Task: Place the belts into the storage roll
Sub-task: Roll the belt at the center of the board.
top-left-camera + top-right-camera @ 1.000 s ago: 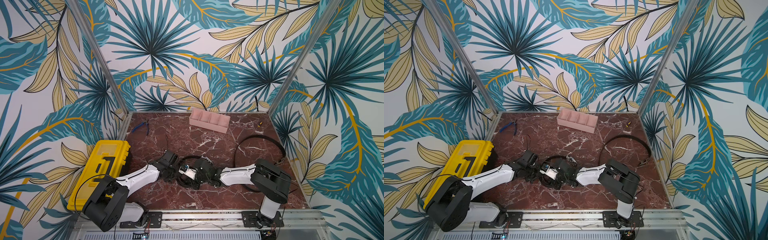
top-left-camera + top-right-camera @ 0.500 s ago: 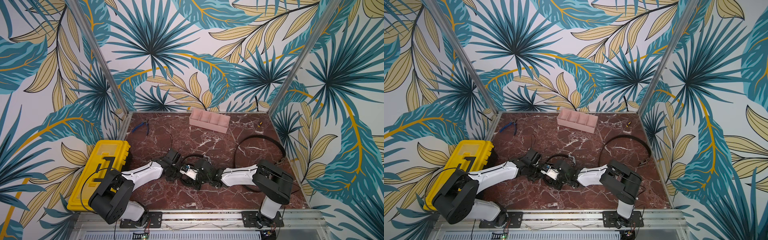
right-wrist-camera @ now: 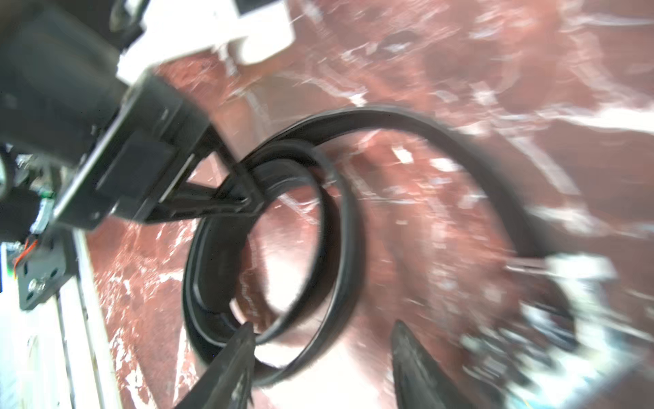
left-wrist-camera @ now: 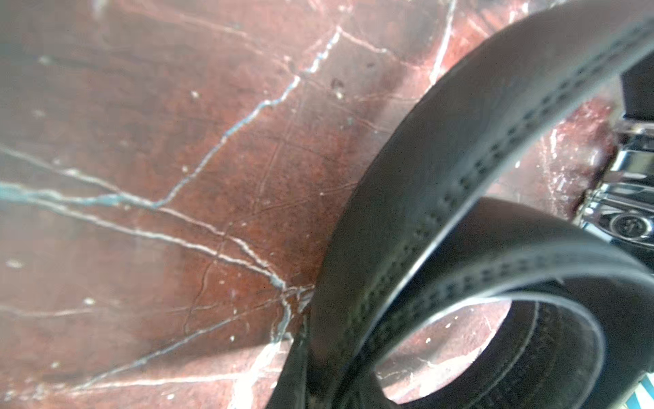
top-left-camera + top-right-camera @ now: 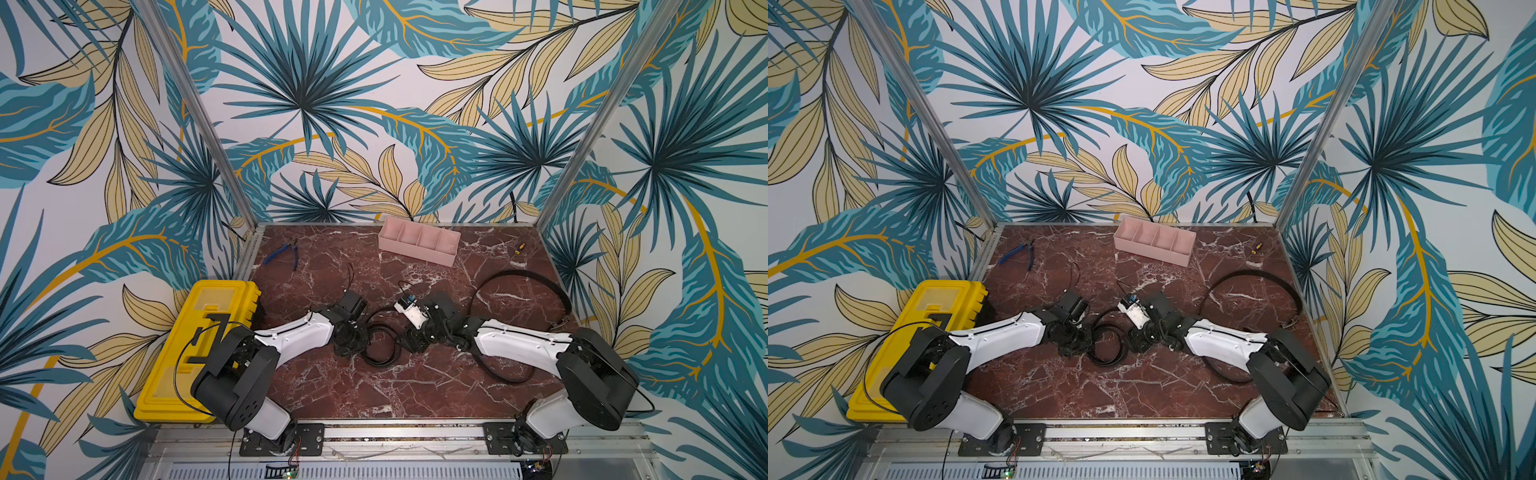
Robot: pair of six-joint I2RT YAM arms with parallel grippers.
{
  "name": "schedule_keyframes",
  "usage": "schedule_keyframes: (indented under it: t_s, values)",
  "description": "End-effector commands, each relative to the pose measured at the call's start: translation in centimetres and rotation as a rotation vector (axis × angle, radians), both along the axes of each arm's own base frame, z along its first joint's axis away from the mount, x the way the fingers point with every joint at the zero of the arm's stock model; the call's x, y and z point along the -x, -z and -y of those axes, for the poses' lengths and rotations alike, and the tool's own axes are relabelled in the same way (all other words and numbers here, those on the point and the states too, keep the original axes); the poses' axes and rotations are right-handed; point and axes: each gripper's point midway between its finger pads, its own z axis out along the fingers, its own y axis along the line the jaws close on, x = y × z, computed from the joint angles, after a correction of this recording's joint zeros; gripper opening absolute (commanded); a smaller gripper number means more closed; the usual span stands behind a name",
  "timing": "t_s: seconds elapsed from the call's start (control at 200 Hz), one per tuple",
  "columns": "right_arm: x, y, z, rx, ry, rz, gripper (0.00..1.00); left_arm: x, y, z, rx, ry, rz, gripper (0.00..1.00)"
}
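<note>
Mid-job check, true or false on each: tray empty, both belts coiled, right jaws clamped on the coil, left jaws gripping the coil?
1. The pink tray has four empty compartments. True.
2. Both belts are coiled. False: the coiled belt sits between the two arms, and the other belt lies as a loose open loop.
3. The right gripper clamps the coiled belt. False: its jaws stand apart.
4. The left gripper pinches the coiled belt. True.

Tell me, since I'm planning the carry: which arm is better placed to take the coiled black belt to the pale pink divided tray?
Probably left. The left gripper is pinched shut on the coiled black belt; the right gripper stands open, holding nothing.
</note>
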Motion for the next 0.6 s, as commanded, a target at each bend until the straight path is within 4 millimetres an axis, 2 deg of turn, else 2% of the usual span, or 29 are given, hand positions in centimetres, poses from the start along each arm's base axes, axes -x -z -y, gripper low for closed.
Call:
schedule_keyframes:
  t_s: [0.0, 0.095, 0.275, 0.591]
  values:
    - [-1.2, -0.7, 2.6, 0.122, 0.072, -0.046, 0.63, -0.3, -0.3, 0.5, -0.008, 0.076, -0.02, 0.08]
    - [-2.9, 0.1, 3.8, 0.224, 0.088, -0.069, 0.62, -0.2, -0.2, 0.5, -0.039, 0.128, -0.063, 0.08]
    - [-5.0, 1.6, 4.4, 0.366, 0.08, -0.08, 0.56, -0.9, -0.8, 0.3, -0.105, 0.179, -0.098, 0.08]
    - [-7.2, 4.3, 2.8, 0.439, 0.01, -0.11, 0.52, -1.9, -1.0, -0.4, -0.201, 0.253, -0.123, 0.08]
